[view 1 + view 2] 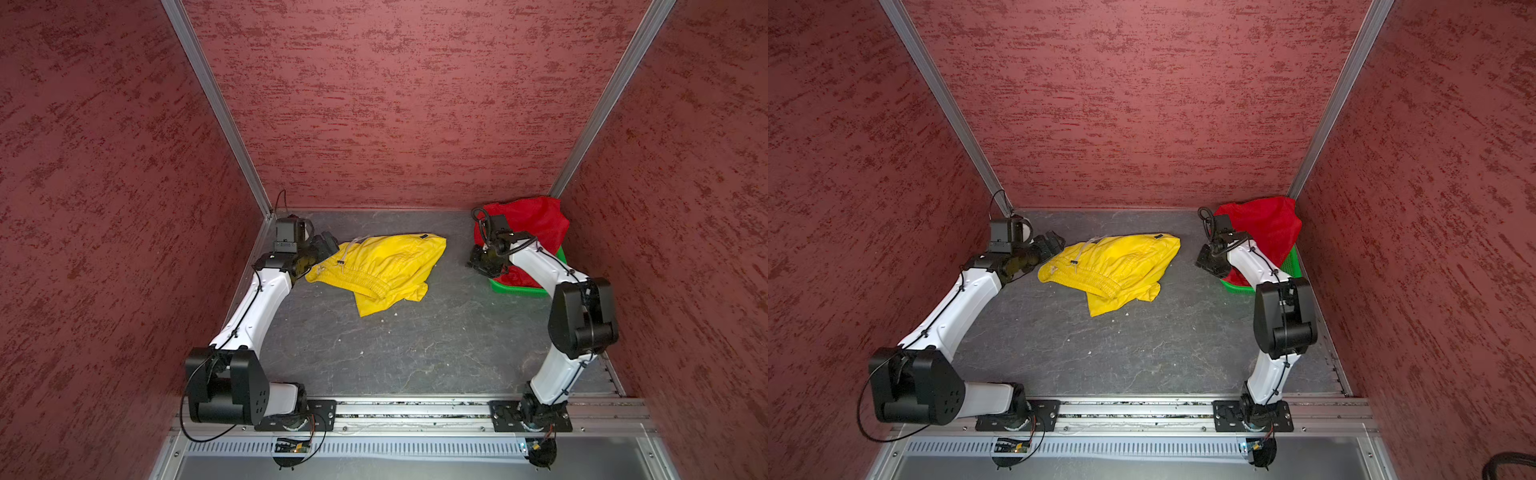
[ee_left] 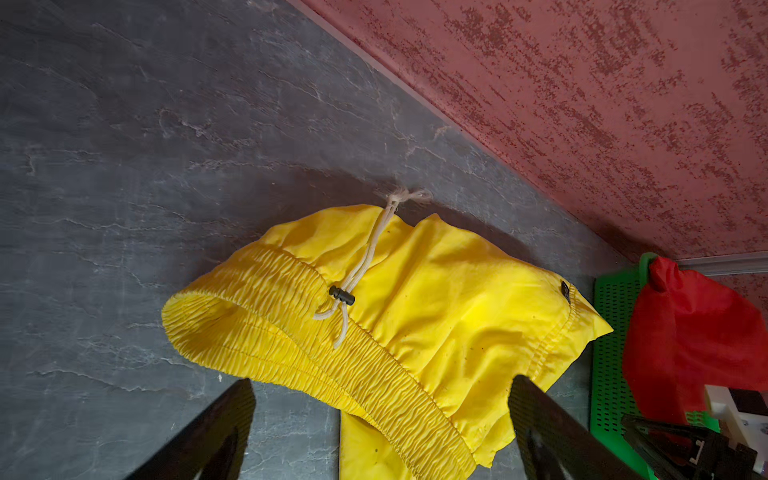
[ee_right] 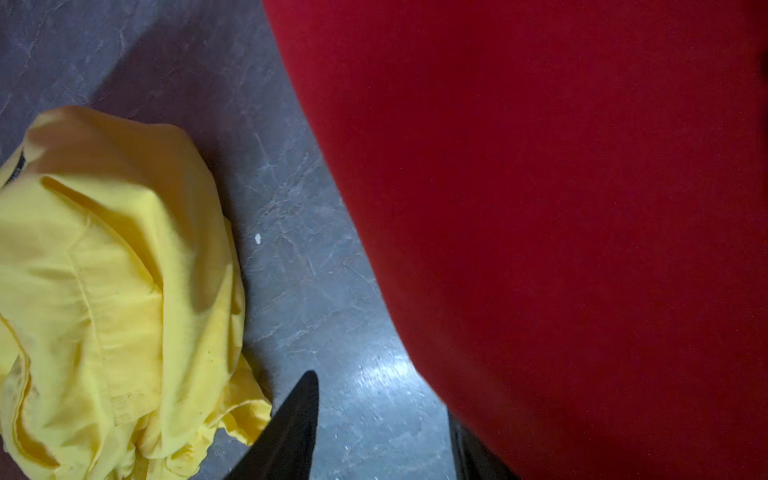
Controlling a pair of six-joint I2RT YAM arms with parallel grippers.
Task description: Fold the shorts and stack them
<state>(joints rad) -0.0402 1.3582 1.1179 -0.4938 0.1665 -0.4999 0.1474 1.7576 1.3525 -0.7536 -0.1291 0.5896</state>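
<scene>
Left wrist view: the left fingers (image 2: 220,432) are seen spread wide, with nothing gripped; the gathered waistband of the yellow shorts (image 2: 436,311) is seen just ahead of them and partly between the two tips.
Right wrist view: the right fingers (image 3: 291,428) are seen parted, with bare surface (image 3: 316,270) showing between them; one finger is partly hidden by the red shorts (image 3: 540,208), and no cloth is seen pinched.
Left fingers, place: held well above the far left of the surface, just beside the left edge of the yellow shorts in both top views; they do not touch.
Right fingers, place: held at the far right, against the left side of the red shorts and the green basket (image 1: 519,291).
Yellow shorts: laid crumpled on the surface, beyond the middle, between the two arms; one leg is turned towards the near side.
Drawstring (image 2: 365,262): pale, laid across the yellow cloth, and passed through a black toggle (image 2: 341,295).
Red shorts: heaped in and over the green basket in the far right corner, against the textured red walls (image 1: 395,104), well apart from the yellow shorts.
Folding: not yet done on either pair.
</scene>
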